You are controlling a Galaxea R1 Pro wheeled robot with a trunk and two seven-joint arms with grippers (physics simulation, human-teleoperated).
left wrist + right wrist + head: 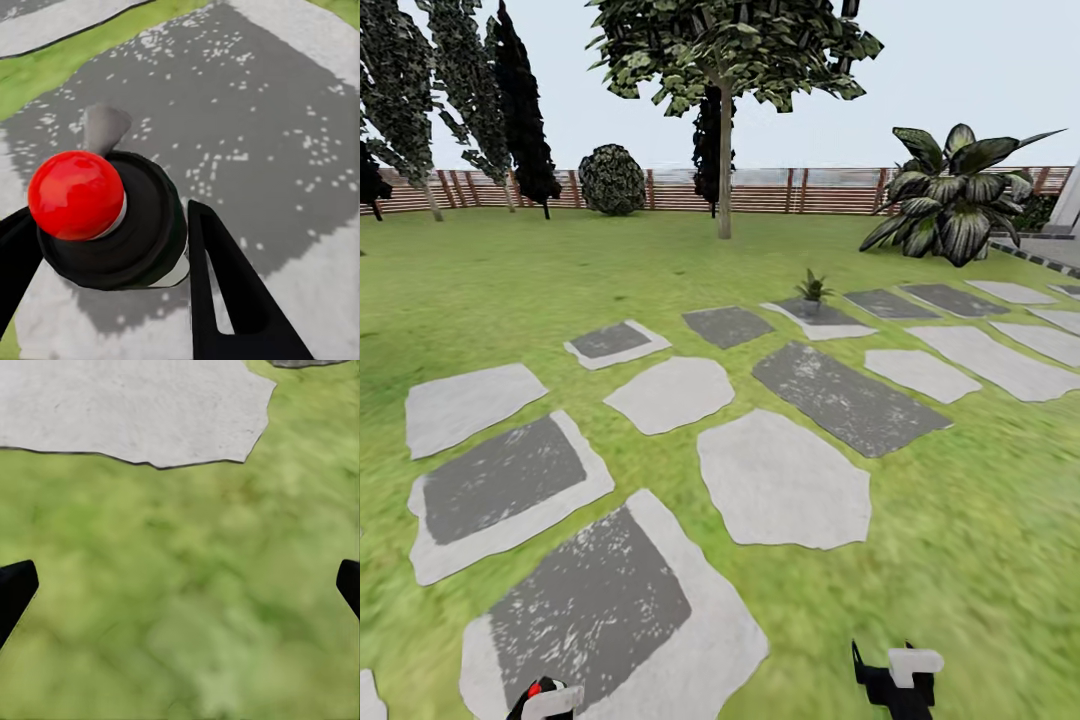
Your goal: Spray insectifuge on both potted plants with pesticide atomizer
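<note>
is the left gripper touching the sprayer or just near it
Touching. In the left wrist view the left gripper has its black fingers pressed against both sides of the pesticide atomizer.

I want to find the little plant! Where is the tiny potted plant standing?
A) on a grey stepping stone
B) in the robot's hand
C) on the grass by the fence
A: in the head view the potted plant stands on a stepping stone, far ahead.

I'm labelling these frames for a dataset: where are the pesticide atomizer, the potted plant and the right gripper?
pesticide atomizer (79,195): left wrist view, on its red top, between the left gripper's fingers.
potted plant (813,287): head view, on its green leaves.
right gripper (180,585): right wrist view, midway between the two spread fingertips.
</note>
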